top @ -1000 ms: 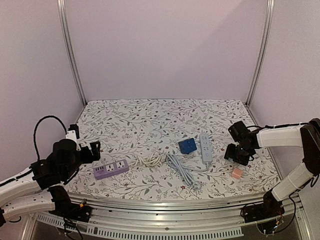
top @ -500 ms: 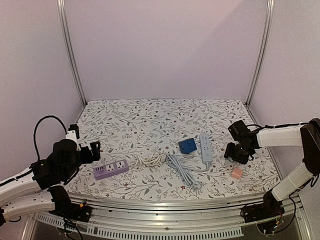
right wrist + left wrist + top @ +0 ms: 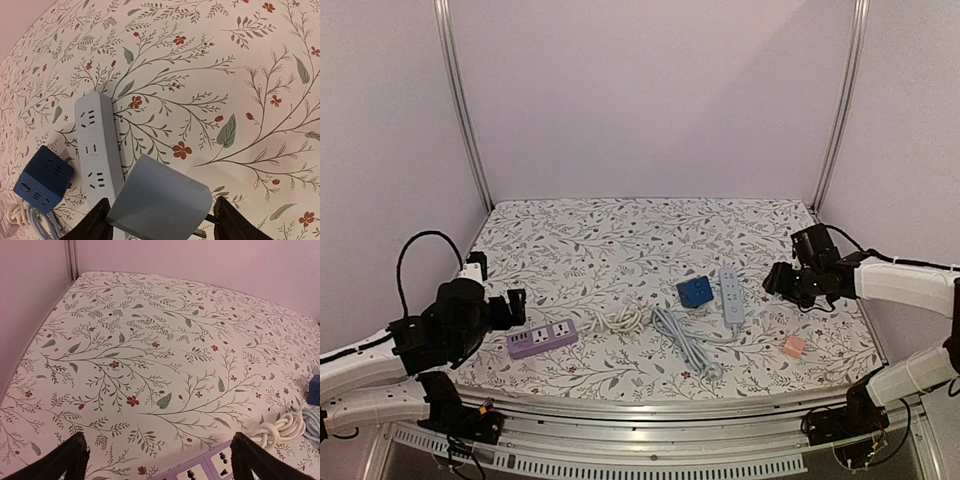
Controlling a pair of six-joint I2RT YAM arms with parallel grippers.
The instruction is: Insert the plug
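The floral surface is walled at the back and both sides, with metal posts in the rear corners. Everything lies in a row along its near half, and behind that row the cloth runs open to the back wall. From the left come a purple power strip, a coiled white cord, a grey cable, a blue cube socket, a white power strip and, nearer the front right edge, a small pink block. In the left wrist view the purple strip is cut off by the lower edge, showing only two outlets. The right wrist view cuts the plug's prongs at the bottom edge. The left hand hovers just left of the purple strip, its fingers spread wide with nothing between them. The right hand hangs above the surface just right of the white strip, reaching in from the right, and appears to be closed on the grey plug, which fills the gap between its fingers.
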